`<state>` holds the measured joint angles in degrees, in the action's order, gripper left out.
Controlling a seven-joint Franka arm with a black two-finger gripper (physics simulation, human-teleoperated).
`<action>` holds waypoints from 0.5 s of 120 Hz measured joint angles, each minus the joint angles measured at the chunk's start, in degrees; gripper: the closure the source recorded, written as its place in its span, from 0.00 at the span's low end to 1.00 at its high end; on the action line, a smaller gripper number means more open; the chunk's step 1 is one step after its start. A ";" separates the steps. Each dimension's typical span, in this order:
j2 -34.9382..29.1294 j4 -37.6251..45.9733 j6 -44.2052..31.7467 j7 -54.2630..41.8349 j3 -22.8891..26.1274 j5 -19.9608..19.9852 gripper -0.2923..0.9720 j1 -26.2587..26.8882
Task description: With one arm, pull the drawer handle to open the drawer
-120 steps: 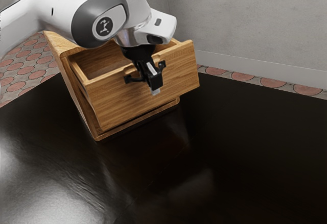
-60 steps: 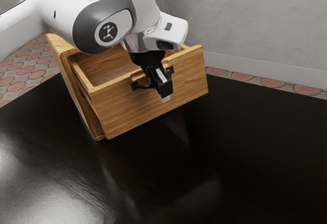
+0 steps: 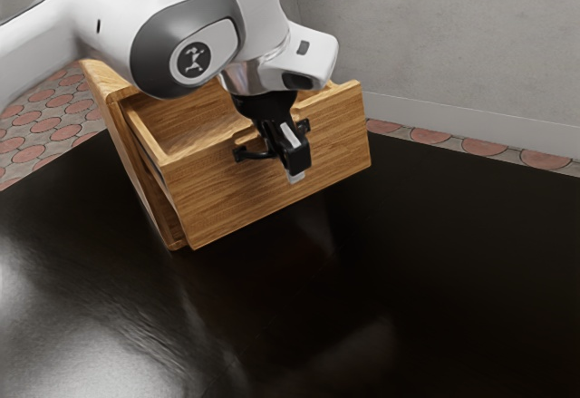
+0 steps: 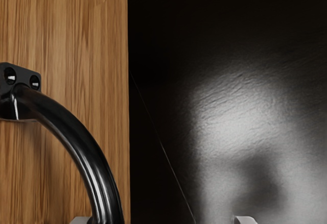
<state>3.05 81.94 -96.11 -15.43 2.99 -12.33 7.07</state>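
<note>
Drawer (image 3: 227,185) of light wood stands drawn well out of its cabinet (image 3: 107,85), which sits at the back of the dark, glossy desk (image 3: 426,289) on the exterior view's left; the drawer's open top shows bare wooden walls; its front panel faces the exterior view's right and carries a black curved handle (image 3: 246,155) fixed by a small black bracket. The white arm (image 3: 181,26) reaches in from the upper left and hangs over the drawer's front; the black end effector (image 3: 293,167) points down across the panel, right at the handle. From the wrist view the handle (image 4: 76,142) bows away from the wood grain and passes down between the fingertips (image 4: 83,220); it runs close against that pad, while the other pad sits well apart over the desk; so the end effector is spread, hooked about the handle rather than pinching it. Red patterned floor (image 3: 36,117) and a grey wall (image 3: 435,26) lie beyond the desk.
</note>
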 joint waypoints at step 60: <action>-6.38 -1.68 0.93 0.94 -2.85 0.01 0.30 2.14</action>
<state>-3.34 80.26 -95.18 -14.50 0.14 -12.32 9.22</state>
